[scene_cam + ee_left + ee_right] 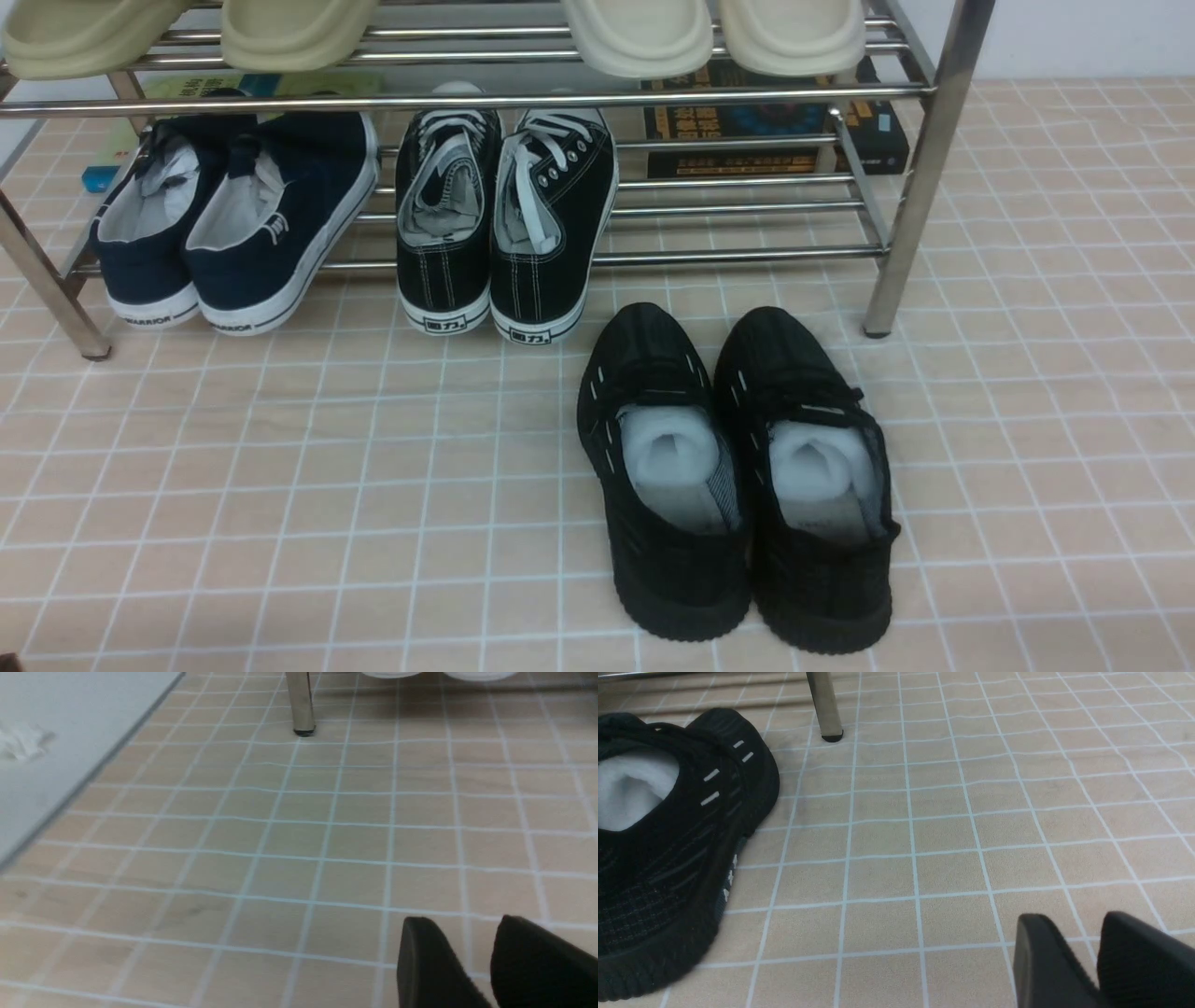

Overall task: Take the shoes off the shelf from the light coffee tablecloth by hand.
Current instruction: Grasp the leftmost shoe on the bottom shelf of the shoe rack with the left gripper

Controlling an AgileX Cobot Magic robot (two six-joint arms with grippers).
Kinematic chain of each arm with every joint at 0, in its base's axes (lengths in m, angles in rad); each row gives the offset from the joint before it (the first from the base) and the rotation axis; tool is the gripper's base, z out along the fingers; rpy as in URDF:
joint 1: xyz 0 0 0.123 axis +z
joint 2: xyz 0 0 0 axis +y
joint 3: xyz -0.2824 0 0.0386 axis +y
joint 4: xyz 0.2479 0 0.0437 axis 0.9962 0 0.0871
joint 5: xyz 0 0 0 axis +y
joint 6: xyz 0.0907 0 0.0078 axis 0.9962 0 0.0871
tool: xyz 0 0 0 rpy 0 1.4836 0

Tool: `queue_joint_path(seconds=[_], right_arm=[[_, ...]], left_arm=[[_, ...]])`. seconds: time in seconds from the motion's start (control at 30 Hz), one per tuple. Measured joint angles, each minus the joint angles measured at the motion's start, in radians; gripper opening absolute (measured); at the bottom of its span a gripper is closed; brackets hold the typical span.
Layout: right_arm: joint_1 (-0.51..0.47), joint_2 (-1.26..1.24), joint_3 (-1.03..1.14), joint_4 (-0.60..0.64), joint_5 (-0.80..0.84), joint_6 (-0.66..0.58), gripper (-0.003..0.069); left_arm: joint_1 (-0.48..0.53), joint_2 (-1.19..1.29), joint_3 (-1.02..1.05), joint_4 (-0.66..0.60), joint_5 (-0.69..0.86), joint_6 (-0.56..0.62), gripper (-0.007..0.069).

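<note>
"WARRIOR" stood on the white heel soles of the navy shoes [238, 243], at ten o'clock. The black lace-up sneakers [504, 243] beside them bore "回力" heel tabs. The print on the books [775, 121] was unreadable.

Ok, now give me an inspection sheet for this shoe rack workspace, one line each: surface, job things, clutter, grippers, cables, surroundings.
Surface: light coffee tablecloth, white grid, slightly rippled.
Job's things: shoes, navy, on the lower tier of the shelf, left end, heels toward the robot.
Clutter: black lace-up sneakers beside them; black knit shoes on the cloth in front of the shelf; cream slippers on the upper tier; books behind the rods.
Grippers: left gripper and right gripper open, empty, low over the cloth.
Cables: nothing seen.
Surroundings: bare grey surface past the cloth's edge, white crumpled scrap on it.
</note>
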State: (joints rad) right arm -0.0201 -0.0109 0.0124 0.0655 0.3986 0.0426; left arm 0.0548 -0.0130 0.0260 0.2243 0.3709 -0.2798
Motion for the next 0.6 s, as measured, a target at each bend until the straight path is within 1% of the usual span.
queue_joint_path(seconds=[0.07,0.1,0.13,0.2,0.23,0.27,0.37,0.6], right_arm=[[0.0,0.0,0.0,0.0,0.0,0.0,0.0206],[0.0,0.0,0.0,0.0,0.0,0.0,0.0208],[0.0,0.0,0.0,0.0,0.0,0.0,0.0209],[0.0,0.0,0.0,0.0,0.0,0.0,0.0211],[0.0,0.0,0.0,0.0,0.0,0.0,0.0211],[0.0,0.0,0.0,0.0,0.0,0.0,0.0213],[0.0,0.0,0.0,0.0,0.0,0.0,0.0221],[0.0,0.0,0.0,0.0,0.0,0.0,0.0229]], left_arm=[[0.0,0.0,0.001,-0.143,-0.018,-0.121,0.0239],[0.0,0.0,0.001,-0.26,-0.029,-0.223,0.0239],[0.0,0.0,0.001,-0.338,-0.034,-0.292,0.0239],[0.0,0.0,0.001,-0.441,-0.04,-0.389,0.0239],[0.0,0.0,0.001,-0.462,-0.04,-0.409,0.0239],[0.0,0.0,0.001,-0.527,-0.043,-0.475,0.0239],[0.0,0.0,0.002,-0.576,-0.057,-0.528,0.0239],[0.0,0.0,0.002,-0.581,-0.117,-0.542,0.0239]])
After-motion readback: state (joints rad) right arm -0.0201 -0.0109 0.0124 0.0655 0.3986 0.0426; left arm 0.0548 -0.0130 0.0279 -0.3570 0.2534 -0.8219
